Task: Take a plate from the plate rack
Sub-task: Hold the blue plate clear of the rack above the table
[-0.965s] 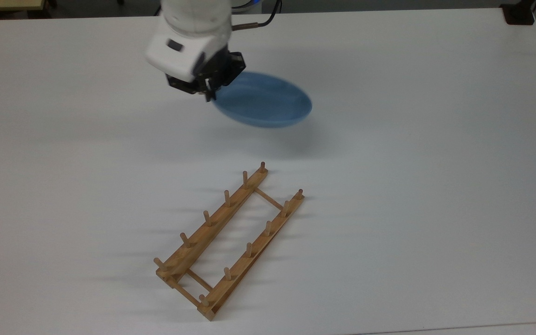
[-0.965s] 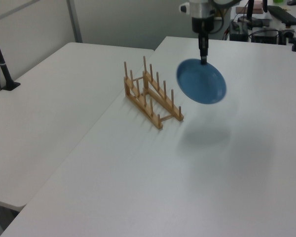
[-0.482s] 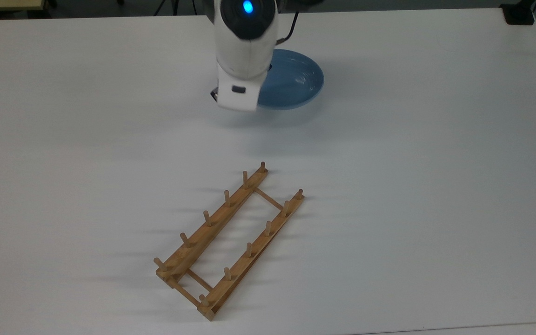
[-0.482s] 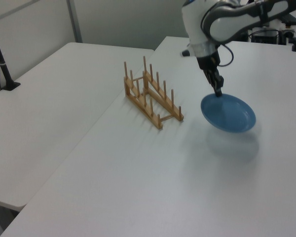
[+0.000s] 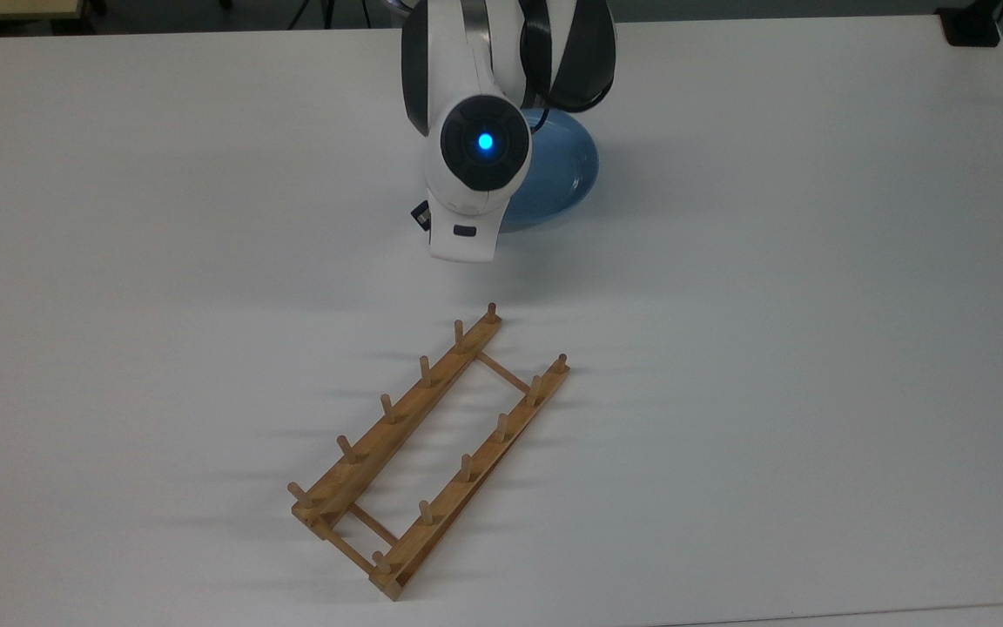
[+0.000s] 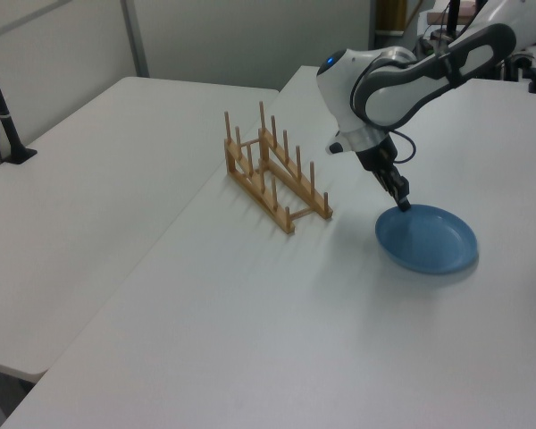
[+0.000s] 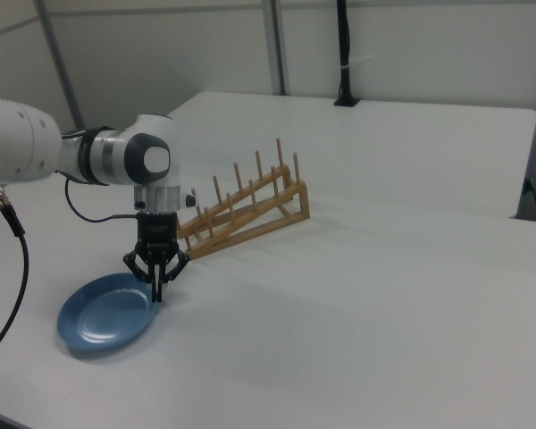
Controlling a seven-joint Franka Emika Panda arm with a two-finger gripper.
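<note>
While the plate (image 6: 427,239) is lying flat on the white surface (image 5: 771,305), well apart from the plate rack (image 5: 429,451) and at about 12 o'clock from it in the top view, the gripper (image 7: 160,284) is pinching the plate's rim at the edge nearest the rack, jaws closed on it. If the jaws are dragging sideways while opening, the plate may be skidding or tipping up on its rim.

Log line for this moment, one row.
plate: flat on table, clear of rack | tool: shut on plate rim | rack: no plates
</note>
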